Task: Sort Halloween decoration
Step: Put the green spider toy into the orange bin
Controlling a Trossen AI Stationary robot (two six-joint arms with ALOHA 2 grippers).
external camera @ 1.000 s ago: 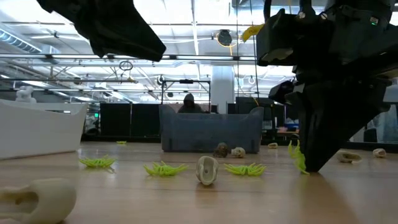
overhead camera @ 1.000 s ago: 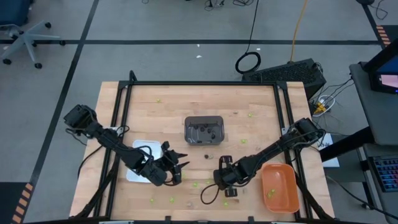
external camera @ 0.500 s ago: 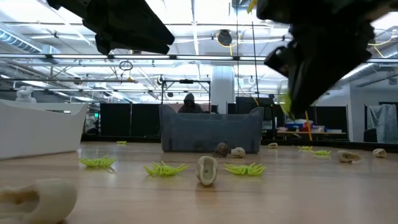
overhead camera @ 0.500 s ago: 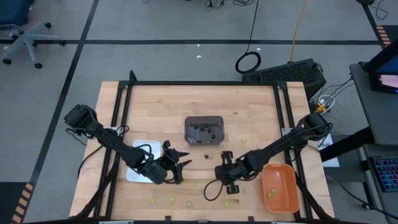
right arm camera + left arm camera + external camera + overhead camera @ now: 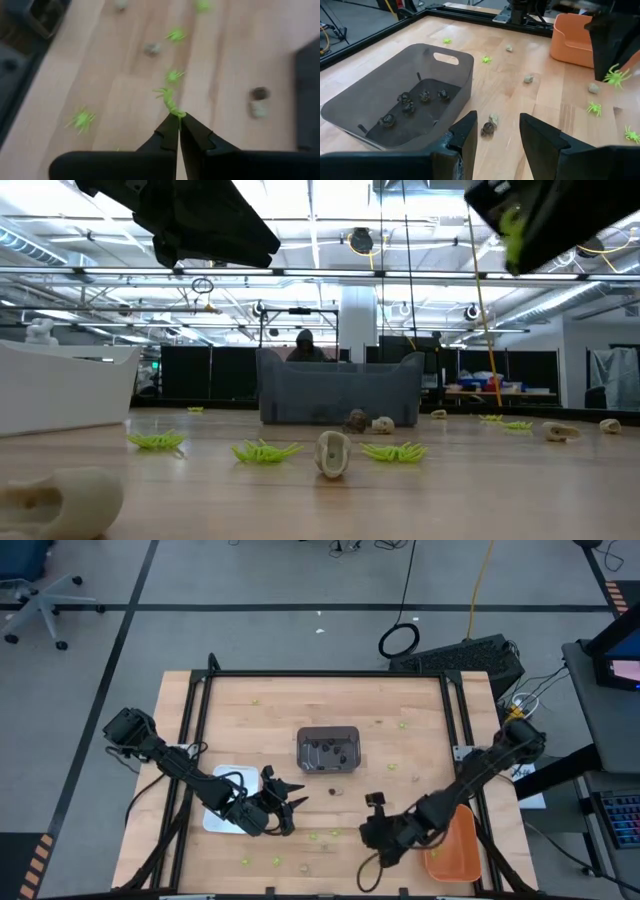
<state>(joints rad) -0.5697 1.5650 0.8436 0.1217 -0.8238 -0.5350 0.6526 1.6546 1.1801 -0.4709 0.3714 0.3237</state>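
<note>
**Carrying the green spider to the orange tray**

The right gripper (image 5: 176, 120) is pressed together on a lime-green spider (image 5: 169, 100), which dangles from the fingertips by a leg or two. In the high view this gripper (image 5: 384, 837) hangs above the near part of the table, just left of the orange tray (image 5: 455, 850), where one green piece already lies.

The job now looks like a short carry to the right and a drop. With so thin a pinch, the move is best kept smooth, so the spider does not swing loose. The fingertips should be well inside the tray's rim before they part, and low enough that the light spider does not bounce out.

The left gripper (image 5: 492, 135) waits with its fingers spread near the white tray (image 5: 222, 810) at the near left. It points at a dark piece (image 5: 487, 128) and a tan piece (image 5: 493, 119) that touch each other just beside the grey tray (image 5: 372, 92), which holds several dark pieces.

More green spiders (image 5: 278, 861) and tan pieces lie scattered over the table (image 5: 280, 710), so much sorting seems left.
</note>
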